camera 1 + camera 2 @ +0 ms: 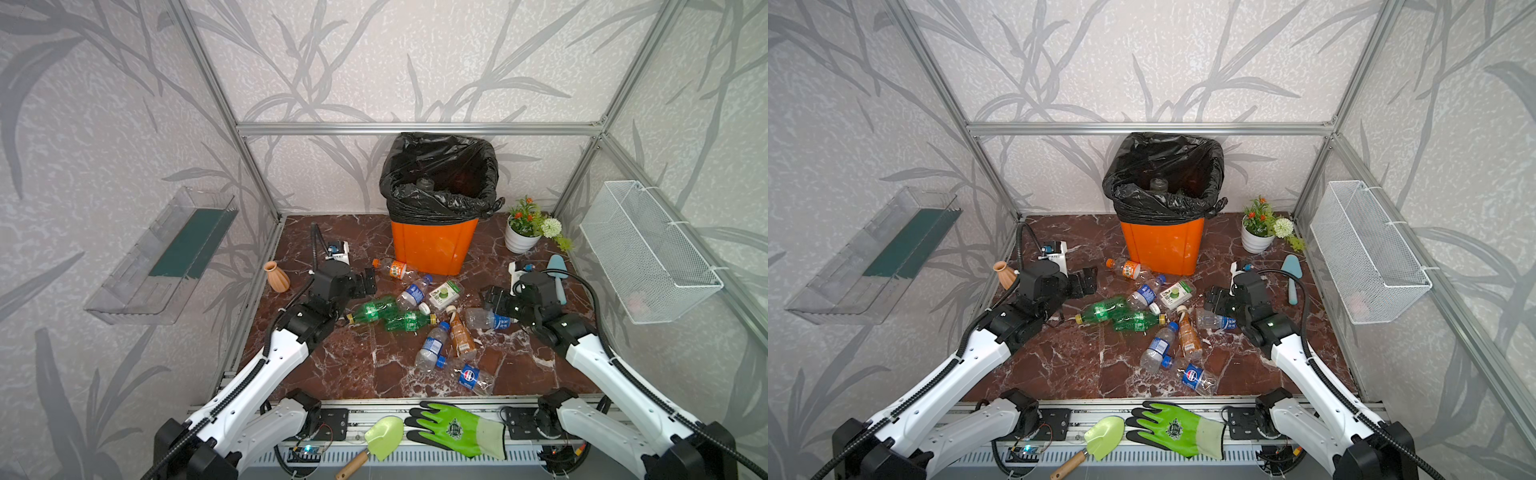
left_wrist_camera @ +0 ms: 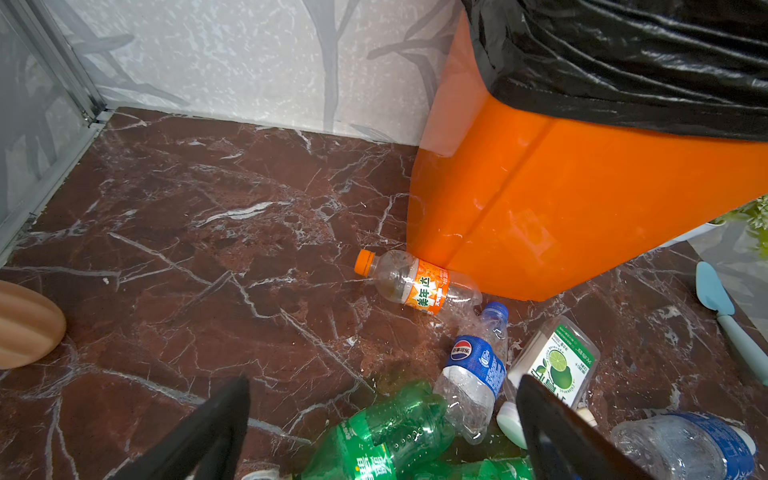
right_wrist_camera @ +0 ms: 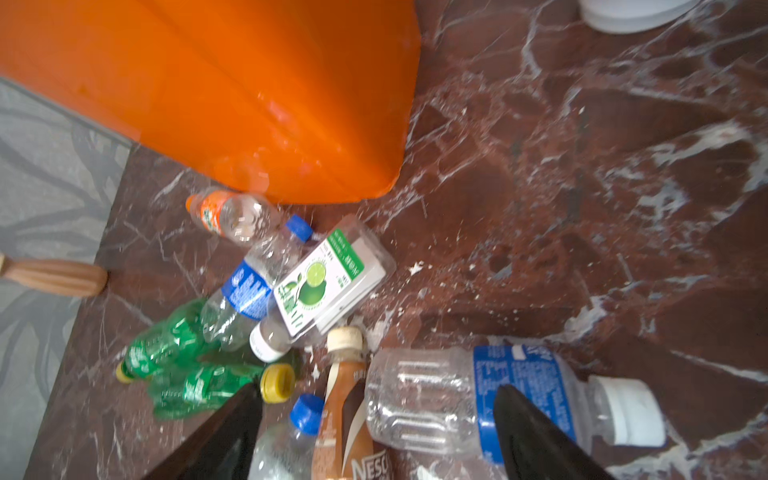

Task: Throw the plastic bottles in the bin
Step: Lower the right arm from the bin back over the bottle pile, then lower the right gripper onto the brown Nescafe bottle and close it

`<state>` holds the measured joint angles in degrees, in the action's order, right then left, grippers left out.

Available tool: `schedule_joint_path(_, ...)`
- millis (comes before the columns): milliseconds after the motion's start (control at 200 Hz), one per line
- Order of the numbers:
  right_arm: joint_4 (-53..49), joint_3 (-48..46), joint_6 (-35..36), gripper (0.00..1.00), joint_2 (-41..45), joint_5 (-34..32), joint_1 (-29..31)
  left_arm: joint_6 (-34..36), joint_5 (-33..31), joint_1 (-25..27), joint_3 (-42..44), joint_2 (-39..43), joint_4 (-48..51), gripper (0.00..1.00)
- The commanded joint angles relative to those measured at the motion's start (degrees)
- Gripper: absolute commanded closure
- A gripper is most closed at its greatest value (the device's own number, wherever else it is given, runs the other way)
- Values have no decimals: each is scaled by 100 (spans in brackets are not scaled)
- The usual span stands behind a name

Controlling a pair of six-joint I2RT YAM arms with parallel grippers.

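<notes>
Several plastic bottles [image 1: 409, 321] are lying heaped on the marble surface [image 1: 353, 365] just before the bin [image 1: 432, 249]. The left gripper [image 1: 369, 283] and right gripper [image 1: 493, 298] are flanking them, jaws spread and empty. A vase [image 1: 276, 276] and flower pot [image 1: 519, 241] are standing farther out.

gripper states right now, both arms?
Left gripper: open, empty.
Right gripper: open, above the clear blue-labelled bottle, not gripping it.

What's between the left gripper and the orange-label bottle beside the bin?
Only bare marble floor separates the left gripper from the orange-label bottle, clearest in the left wrist view.
</notes>
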<state>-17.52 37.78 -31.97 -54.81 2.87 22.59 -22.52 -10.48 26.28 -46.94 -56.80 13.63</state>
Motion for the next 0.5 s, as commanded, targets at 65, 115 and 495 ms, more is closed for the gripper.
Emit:
schedule_joint_path(65, -399, -332, -346, 14, -71, 16, 618, 35, 99, -13, -217, -59, -49, 1)
schedule_joint_path(115, -411, -368, -408, 14, -181, 19, 799, 38, 90, -10, -227, -68, -27, 1)
schedule_joint_path(495, -663, -240, -278, 15, -1169, 81, 1551, -13, 116, -16, -151, -68, -23, 1)
